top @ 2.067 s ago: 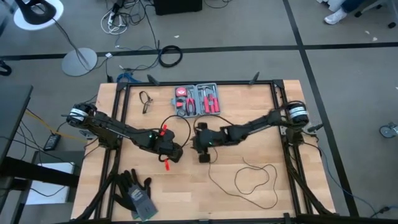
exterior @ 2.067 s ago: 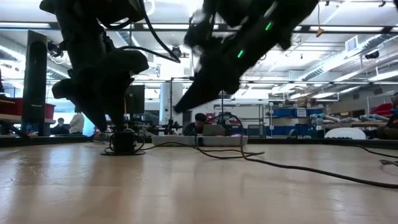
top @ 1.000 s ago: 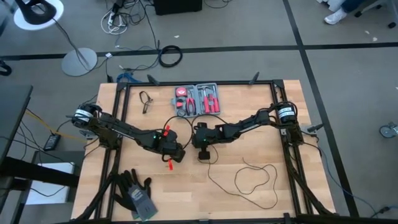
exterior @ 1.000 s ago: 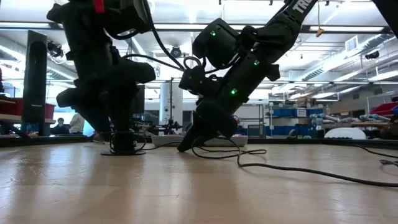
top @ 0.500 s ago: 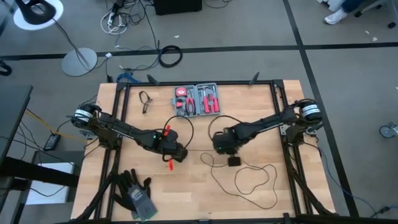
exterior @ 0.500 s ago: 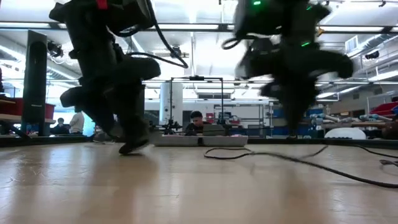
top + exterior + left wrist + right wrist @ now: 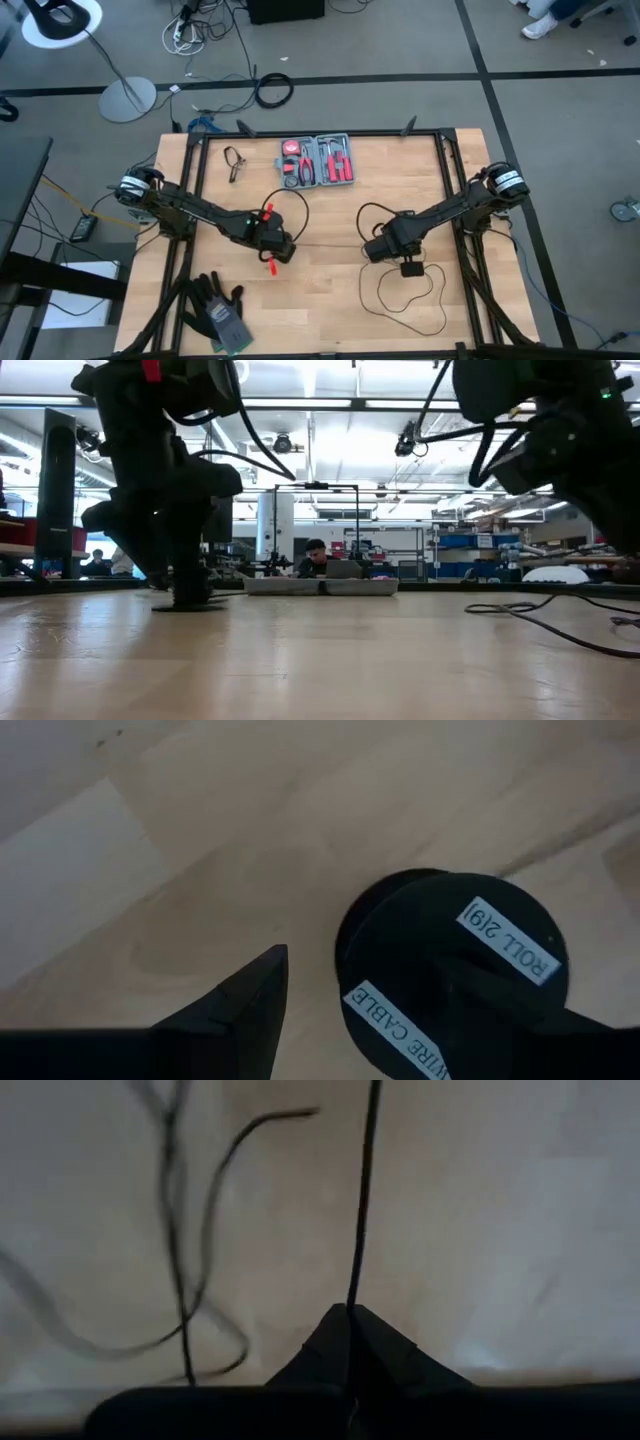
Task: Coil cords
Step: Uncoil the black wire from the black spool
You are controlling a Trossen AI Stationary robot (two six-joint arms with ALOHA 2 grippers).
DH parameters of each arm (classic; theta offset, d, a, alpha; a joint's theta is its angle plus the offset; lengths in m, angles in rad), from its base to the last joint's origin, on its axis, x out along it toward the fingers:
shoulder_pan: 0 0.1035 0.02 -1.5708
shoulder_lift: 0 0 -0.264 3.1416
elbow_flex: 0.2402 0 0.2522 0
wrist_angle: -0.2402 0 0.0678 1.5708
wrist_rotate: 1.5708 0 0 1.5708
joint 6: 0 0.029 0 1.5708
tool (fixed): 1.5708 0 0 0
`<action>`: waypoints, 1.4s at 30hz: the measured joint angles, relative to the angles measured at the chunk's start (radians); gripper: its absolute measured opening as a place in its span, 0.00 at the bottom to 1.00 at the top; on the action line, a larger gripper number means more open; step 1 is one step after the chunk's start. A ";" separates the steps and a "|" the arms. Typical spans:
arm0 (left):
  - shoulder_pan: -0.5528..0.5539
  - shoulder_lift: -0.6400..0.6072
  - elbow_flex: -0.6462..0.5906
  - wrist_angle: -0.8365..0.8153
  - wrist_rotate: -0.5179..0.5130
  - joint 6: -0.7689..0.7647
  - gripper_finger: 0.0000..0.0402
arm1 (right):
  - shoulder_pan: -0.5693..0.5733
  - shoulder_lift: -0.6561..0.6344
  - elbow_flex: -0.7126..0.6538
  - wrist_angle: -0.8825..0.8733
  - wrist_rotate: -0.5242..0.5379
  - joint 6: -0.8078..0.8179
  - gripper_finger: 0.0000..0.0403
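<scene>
The left tool [image 7: 283, 249] is down at the table [image 7: 330, 320] surface left of centre, with its fingers [image 7: 250, 1000] partly open. In the left wrist view a round black disc [image 7: 455, 975] bearing white labels sits between those fingers, against one of them; a clear gap remains between the disc and the other finger. Whether the disc is gripped cannot be told.

The right tool [image 7: 409, 268] is right of centre, well apart from the left tool. Its fingers are closed fully together on the wire [image 7: 362, 1210]. In the right wrist view the thin black wire runs straight out from the closed fingertips across the table.

In the high view a fine straight run of the wire [image 7: 330, 245] spans the table between the two tools. More of the wire lies in loose loops on the table just beyond the right tool, toward the near edge. The left arm's own cable curves above the left tool toward the tool kit [image 7: 318, 160].

Other items on the table:
- The open red and grey tool kit lies at the far edge, centre.
- A pair of dark gloves [image 7: 215, 308] lies at the near left corner.
- A small black looped item [image 7: 235, 162] lies left of the tool kit.

In the low view the left arm [image 7: 165, 490] stands on the table at left, and the right arm [image 7: 560, 440] shows at upper right. A person [image 7: 318, 555] is seated in the room behind the table.
</scene>
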 joint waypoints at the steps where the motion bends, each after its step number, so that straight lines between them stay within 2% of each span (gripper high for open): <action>1: -0.001 0.000 0.000 -0.002 0.001 0.000 0.55 | 0.005 0.000 -0.002 0.013 0.041 0.020 0.02; 3: -0.005 0.000 -0.001 -0.005 0.002 0.000 0.55 | 0.012 0.000 -0.002 0.097 0.152 0.044 0.04; 5: -0.006 0.000 -0.001 -0.003 0.003 0.000 0.55 | 0.017 0.000 -0.001 0.218 0.207 0.018 0.07; 14: -0.007 -0.007 -0.001 0.004 0.003 0.005 0.55 | -0.050 0.000 0.000 0.911 0.250 -0.261 0.23; 18: -0.007 -0.007 -0.001 0.005 0.007 0.011 0.55 | -0.119 0.014 0.001 1.117 0.250 -0.362 0.31; 21: -0.007 -0.007 -0.001 0.006 0.007 0.013 0.55 | -0.176 0.076 0.002 1.228 0.237 -0.378 0.38; 25: -0.007 -0.008 0.000 0.007 0.007 0.015 0.55 | -0.228 0.231 0.002 1.426 0.174 -0.414 0.45; 31: -0.007 -0.008 0.000 0.005 0.006 0.015 0.55 | -0.269 0.396 0.003 1.689 0.173 -0.417 0.49; 34: -0.007 -0.008 0.001 0.007 0.003 0.015 0.55 | -0.289 0.442 0.007 1.721 0.206 -0.401 0.48; 36: -0.007 -0.008 0.001 0.002 0.002 0.015 0.55 | -0.299 0.441 0.011 1.692 0.208 -0.372 0.43; 38: -0.007 -0.008 0.001 0.001 0.001 0.015 0.55 | -0.308 0.436 0.015 1.643 0.177 -0.349 0.34; 42: -0.004 -0.008 0.001 0.000 -0.007 0.020 0.55 | -0.310 0.404 0.016 1.523 0.131 -0.355 0.06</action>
